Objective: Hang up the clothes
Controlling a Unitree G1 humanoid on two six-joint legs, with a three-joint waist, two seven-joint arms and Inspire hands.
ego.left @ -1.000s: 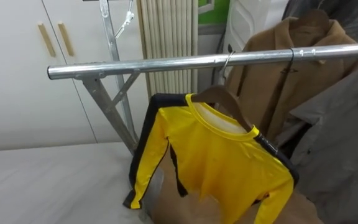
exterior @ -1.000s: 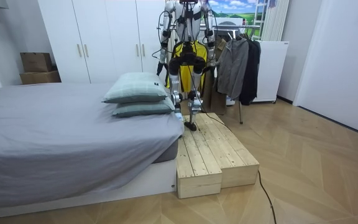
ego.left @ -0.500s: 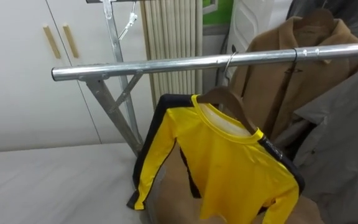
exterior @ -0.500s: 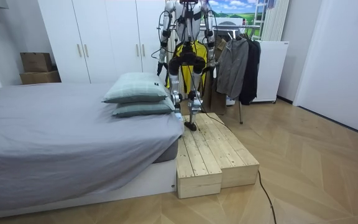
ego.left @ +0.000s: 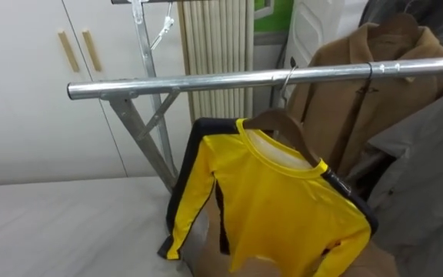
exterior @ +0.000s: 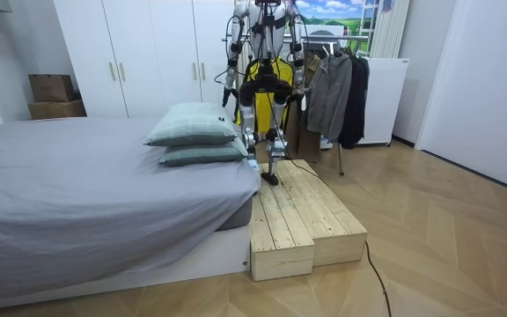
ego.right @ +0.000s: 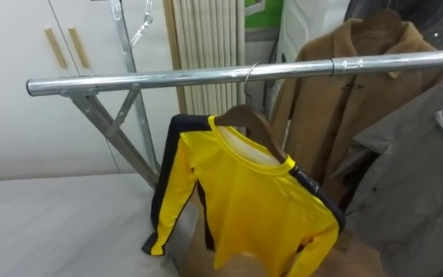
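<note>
A yellow long-sleeved shirt (ego.left: 283, 200) with black side stripes hangs on a brown wooden hanger (ego.left: 271, 119). The hanger's hook (ego.left: 285, 77) sits over the metal clothes rail (ego.left: 206, 81). The shirt hangs slightly askew, its lower part in front of something brown. In the room view I stand on a wooden platform (exterior: 297, 220) facing the rack, with the yellow shirt (exterior: 267, 70) in front of me. My left hand (exterior: 226, 92) and right hand (exterior: 301, 84) hang at my sides, too small to read.
A brown coat (ego.left: 375, 69) and a grey jacket (ego.left: 429, 169) hang on the rail to the right of the shirt. The rack's slanted leg (ego.left: 141, 142) stands at the left. A grey bed (ego.left: 52, 223) lies below left, and white wardrobe doors (ego.left: 21, 77) stand behind it.
The eye view has shifted a little, which is the camera's own move. The shirt hangs on the rail as before.
</note>
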